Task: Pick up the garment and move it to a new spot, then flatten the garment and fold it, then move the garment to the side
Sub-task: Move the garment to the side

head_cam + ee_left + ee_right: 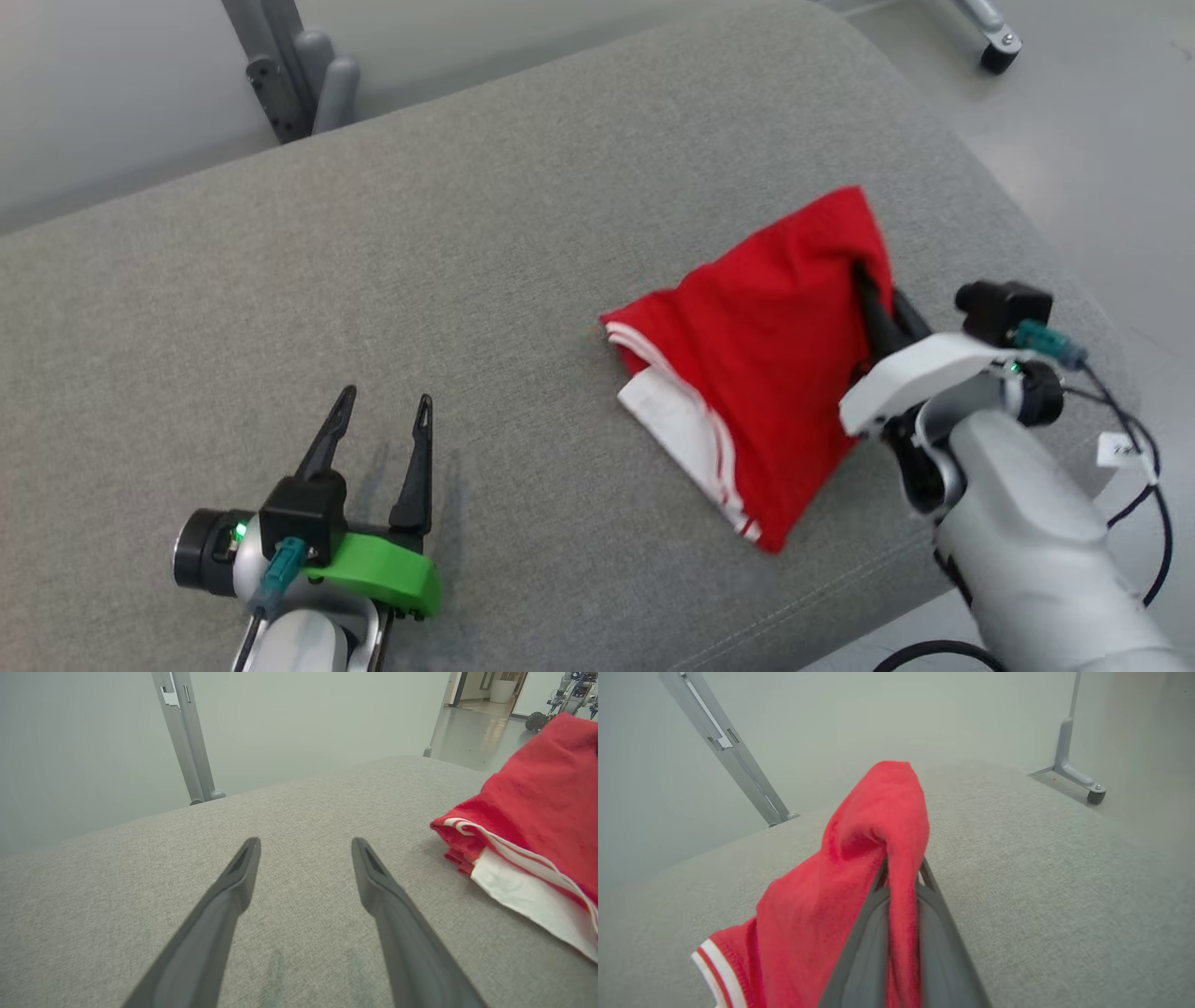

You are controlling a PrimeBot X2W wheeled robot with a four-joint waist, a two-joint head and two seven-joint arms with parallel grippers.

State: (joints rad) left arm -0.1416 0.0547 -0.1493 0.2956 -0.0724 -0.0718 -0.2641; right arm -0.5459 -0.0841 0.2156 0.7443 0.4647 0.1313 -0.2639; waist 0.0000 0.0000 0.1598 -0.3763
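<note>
The garment (766, 345) is red with white trim, folded into a small bundle on the right part of the grey cushion (467, 280). My right gripper (864, 280) is shut on the garment's right edge, and the cloth is lifted there into a peak. In the right wrist view the red cloth (878, 858) is pinched between the two fingers and drapes over them. My left gripper (387, 406) stands open at the lower left, just above the cushion, well apart from the garment. In the left wrist view the garment (528, 826) lies to the right of the open fingers (233, 891).
The cushion's front edge runs close under the garment at the lower right, with bare floor (1102, 140) beyond its right side. A grey metal frame post (289, 75) stands behind the cushion. A castor wheel (997, 54) rests on the floor at the top right.
</note>
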